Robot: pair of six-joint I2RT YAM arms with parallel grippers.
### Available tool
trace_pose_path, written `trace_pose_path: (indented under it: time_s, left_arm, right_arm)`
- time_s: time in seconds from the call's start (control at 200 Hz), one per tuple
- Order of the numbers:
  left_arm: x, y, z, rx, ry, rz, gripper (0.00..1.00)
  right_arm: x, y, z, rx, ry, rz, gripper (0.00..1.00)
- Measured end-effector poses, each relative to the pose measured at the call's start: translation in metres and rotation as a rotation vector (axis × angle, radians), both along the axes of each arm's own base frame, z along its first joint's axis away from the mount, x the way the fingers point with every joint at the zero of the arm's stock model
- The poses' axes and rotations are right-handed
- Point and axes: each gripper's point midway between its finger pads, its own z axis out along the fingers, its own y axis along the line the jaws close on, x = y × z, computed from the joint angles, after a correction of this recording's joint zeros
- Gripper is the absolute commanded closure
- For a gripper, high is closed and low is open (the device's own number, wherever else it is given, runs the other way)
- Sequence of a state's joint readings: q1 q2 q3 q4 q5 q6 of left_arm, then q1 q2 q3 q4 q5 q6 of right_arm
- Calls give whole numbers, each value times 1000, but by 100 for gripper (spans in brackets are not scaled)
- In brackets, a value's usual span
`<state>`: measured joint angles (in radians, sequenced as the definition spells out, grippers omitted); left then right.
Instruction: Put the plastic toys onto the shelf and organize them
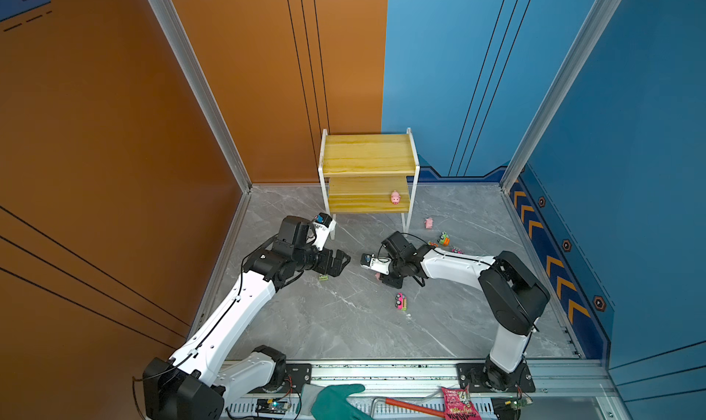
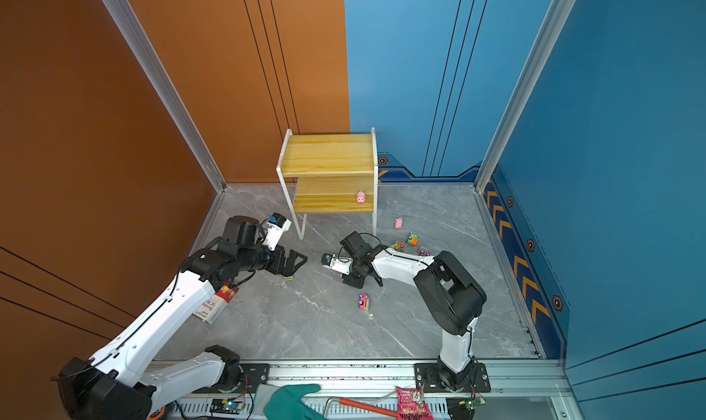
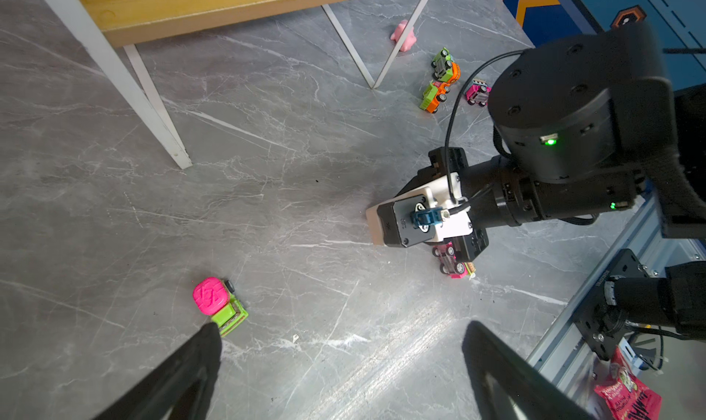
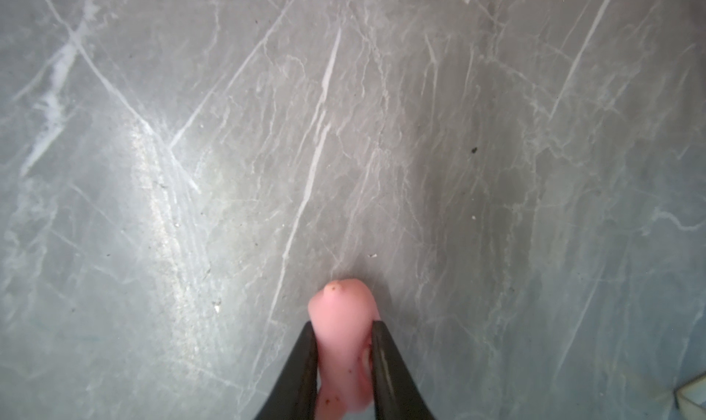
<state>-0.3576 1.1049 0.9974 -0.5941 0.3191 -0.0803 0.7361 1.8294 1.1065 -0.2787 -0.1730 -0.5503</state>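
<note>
Pink pig (image 4: 342, 303) pinched by right tool (image 4: 342, 324), clear in wrist view alone

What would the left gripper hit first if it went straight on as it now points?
The left gripper would probably reach the grey floor first, close beside the right arm's wrist camera; depth is unclear. The pink-and-green truck lies off that line.

This is a robot lab test cell. Two robot arms (image 1: 237, 307) are bolted to a metal rail (image 1: 382, 370) along the front of a grey marble-look counter (image 1: 344, 334). Orange panels (image 1: 114, 131) and blue panels (image 1: 439, 74) on aluminium posts (image 1: 191, 82) box it in. A bare circuit board (image 1: 272, 404) sits exposed below the rail.
</note>
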Motion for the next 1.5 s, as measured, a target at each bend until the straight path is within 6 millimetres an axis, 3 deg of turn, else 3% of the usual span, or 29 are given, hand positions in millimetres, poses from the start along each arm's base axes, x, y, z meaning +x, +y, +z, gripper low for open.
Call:
trace_pose_path:
  time_s: [0.611, 0.921, 1.226, 1.501]
  left_arm:
    - [8, 17, 8, -9, -36, 96, 1]
    - [11, 22, 9, 5, -51, 119, 2]
    - [12, 22, 11, -1, -66, 124, 2]
    - [12, 22, 10, -4, -71, 124, 2]
  right_arm:
    - [19, 13, 11, 132, -17, -491, 72]
    - [27, 5, 8, 216, -50, -736, 69]
    - [32, 3, 3, 246, -53, -847, 60]
    - [32, 13, 12, 322, -32, -799, 39]
